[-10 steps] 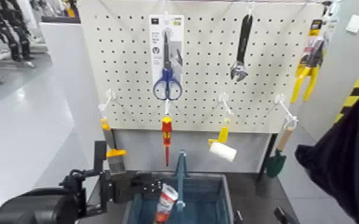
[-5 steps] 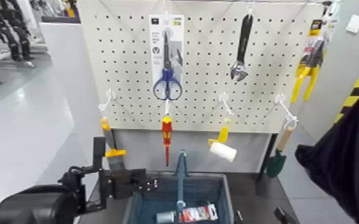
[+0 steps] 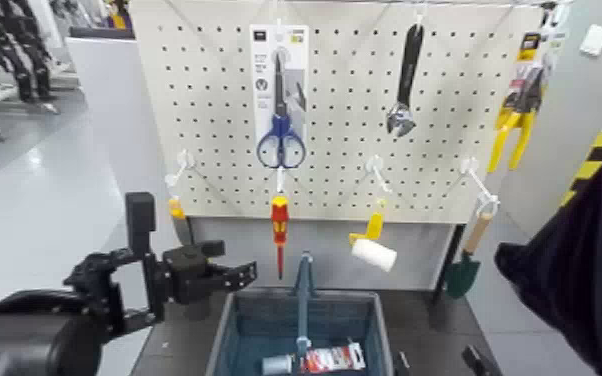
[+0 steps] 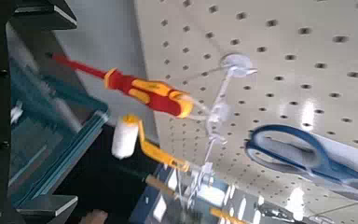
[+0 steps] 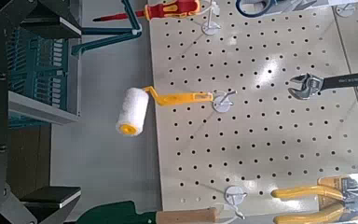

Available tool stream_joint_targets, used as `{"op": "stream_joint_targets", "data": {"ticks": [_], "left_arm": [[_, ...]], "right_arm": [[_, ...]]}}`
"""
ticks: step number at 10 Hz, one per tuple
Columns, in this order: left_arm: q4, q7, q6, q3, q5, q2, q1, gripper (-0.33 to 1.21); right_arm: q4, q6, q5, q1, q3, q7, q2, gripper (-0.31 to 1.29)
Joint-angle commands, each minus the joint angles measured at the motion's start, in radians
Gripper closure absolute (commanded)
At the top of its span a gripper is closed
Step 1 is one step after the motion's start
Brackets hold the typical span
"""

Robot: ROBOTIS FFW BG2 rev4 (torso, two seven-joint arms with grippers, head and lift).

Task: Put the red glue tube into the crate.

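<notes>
Tube (image 3: 333,358) lies in crate (image 3: 350,294). Left gripper (image 3: 233,260), lower left: fingers wide, empty; withdraw clear of screwdriver (image 3: 280,228). Right gripper (image 3: 438,362) parked bottom right, open, empty.

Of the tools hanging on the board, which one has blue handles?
The scissors, hung near the board's top on a white card; the screwdriver below them is red and yellow.

The trowel (image 3: 462,274) has a wooden handle; the crate (image 3: 383,340) looks plastic.
</notes>
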Motion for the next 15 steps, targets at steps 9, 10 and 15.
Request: {"op": "stream_joint_targets", "data": {"ticks": [9,10,15], "left_arm": [[-0.252,0.745,-0.709,-0.011,-0.278,-0.134,0.668,-0.11],[-0.249,0.766,-0.729,-0.020,-0.289,-0.134,0.709,-0.11],[-0.249,0.803,-0.755,-0.040,-0.292,-0.112,0.732,-0.07]], "right_arm": [[0.008,-0.059,0.035,0.071,-0.022,-0.099,0.009,0.11],[0.009,-0.076,0.061,0.077,-0.028,-0.111,0.009,0.11],[-0.018,-0.041,0.096,0.088,-0.019,-0.142,0.008,0.11]]}}
